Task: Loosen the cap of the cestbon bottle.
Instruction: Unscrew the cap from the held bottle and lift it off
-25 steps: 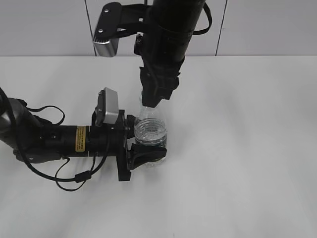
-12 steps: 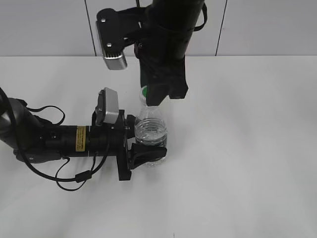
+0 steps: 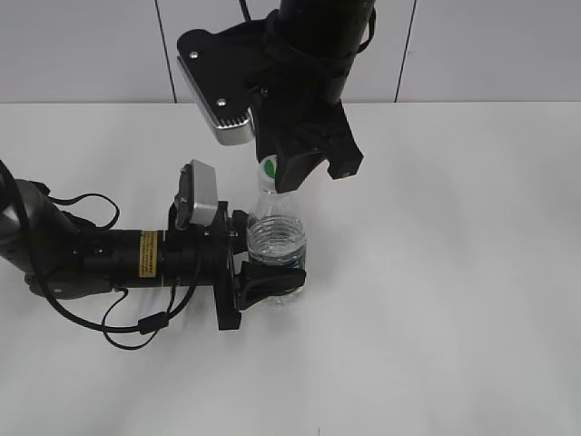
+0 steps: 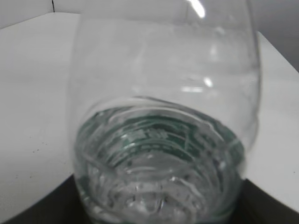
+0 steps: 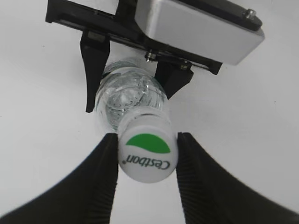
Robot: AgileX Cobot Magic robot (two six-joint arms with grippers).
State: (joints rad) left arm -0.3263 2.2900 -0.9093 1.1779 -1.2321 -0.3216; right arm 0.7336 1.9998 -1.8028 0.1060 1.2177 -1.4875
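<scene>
Cestbon bottle [image 3: 275, 252] stands upright at the middle of the exterior view on the white counter [image 3: 454, 272]. Nearest, at lower left of that frame, the left gripper [image 3: 269, 282] lies along the counter, its jaws closed round the bottle's lower body, holding it steady. The left wrist view is filled by the clear wall of the bottle, with water in the lower part and a greenish tint seen through it; the jaws themselves show there only as dark blurs at the bottom corners.

Above, toward the top centre of the exterior view, the right gripper [image 5: 145, 161] hangs over the neck. In the right wrist view its jaws stand one on each side of the cap [image 5: 147, 154], white with a green patch and the printed name, and the pads grip it.

Judged from this, the step in hand is turning the gripped cap to loosen it. The next move would call for lifting the cap off once it is loose, while the lower grip resists. The cap is seated on the neck.
</scene>
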